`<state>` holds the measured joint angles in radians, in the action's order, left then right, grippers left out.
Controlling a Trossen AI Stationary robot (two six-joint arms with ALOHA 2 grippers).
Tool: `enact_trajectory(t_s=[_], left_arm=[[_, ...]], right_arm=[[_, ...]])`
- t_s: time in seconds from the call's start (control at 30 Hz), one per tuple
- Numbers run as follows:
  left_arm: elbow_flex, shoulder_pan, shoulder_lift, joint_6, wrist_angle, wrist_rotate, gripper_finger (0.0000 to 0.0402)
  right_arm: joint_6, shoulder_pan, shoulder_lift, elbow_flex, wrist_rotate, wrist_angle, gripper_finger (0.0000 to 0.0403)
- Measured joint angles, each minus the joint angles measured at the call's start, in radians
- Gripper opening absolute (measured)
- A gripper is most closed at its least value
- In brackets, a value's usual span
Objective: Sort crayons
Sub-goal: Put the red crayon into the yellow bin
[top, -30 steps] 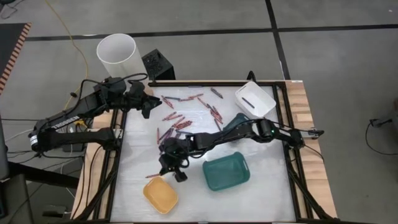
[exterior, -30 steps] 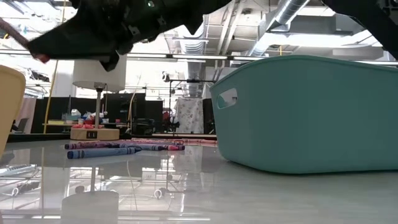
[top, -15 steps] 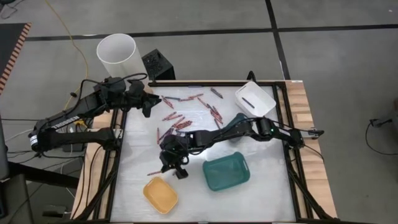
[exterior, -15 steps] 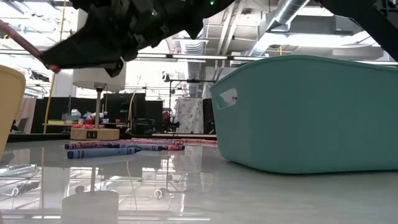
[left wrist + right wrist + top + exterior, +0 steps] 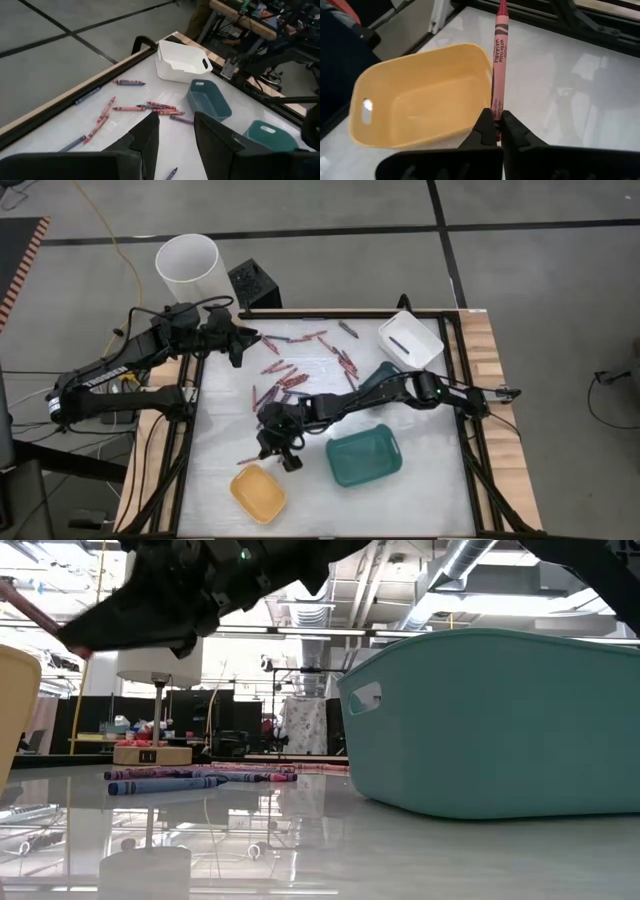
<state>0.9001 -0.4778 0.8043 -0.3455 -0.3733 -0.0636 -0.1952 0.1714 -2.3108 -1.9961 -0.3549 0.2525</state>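
Note:
Many crayons [image 5: 290, 375] lie scattered on the white tabletop's far half, also seen in the left wrist view [image 5: 150, 106] and low view [image 5: 190, 780]. My right gripper [image 5: 268, 456] hovers just beyond the yellow tray [image 5: 258, 492], shut on a red crayon [image 5: 498, 60]. My left gripper [image 5: 172, 145] is raised at the far left of the table [image 5: 240, 345], open with nothing between its fingers. My right gripper pinches the red crayon by its near end [image 5: 495, 112] between its two fingertips. The crayon sticks out at a steep angle to the fingers, toward the table's left edge. It is lifted clear, over the table beside the yellow tray's rim [image 5: 485, 65].
A teal tray [image 5: 365, 457] stands right of the yellow one, close by the right arm. A white tray [image 5: 410, 340] sits at the far right corner, a darker blue-green tray [image 5: 209, 99] near it. A white cylinder [image 5: 188, 268] and a black box [image 5: 252, 283] stand beyond the table.
My left gripper has turned slightly at the wrist while staying in place. My right gripper has kept its hold on the red crayon and stayed near the yellow tray.

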Motion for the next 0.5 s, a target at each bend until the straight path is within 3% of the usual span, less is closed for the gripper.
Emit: enact_trajectory(t_s=[0.23, 0.5], left_arm=[[0.000, 0.000, 0.000, -0.015, -0.001, 0.000, 0.0112], [0.000, 0.000, 0.000, -0.064, -0.001, -0.001, 0.0112]], right_arm=[[-0.035, 0.084, 0.000, 0.000, 0.043, -0.010, 0.0003], [-0.050, 0.118, 0.000, 0.001, 0.068, -0.139, 0.0003]])
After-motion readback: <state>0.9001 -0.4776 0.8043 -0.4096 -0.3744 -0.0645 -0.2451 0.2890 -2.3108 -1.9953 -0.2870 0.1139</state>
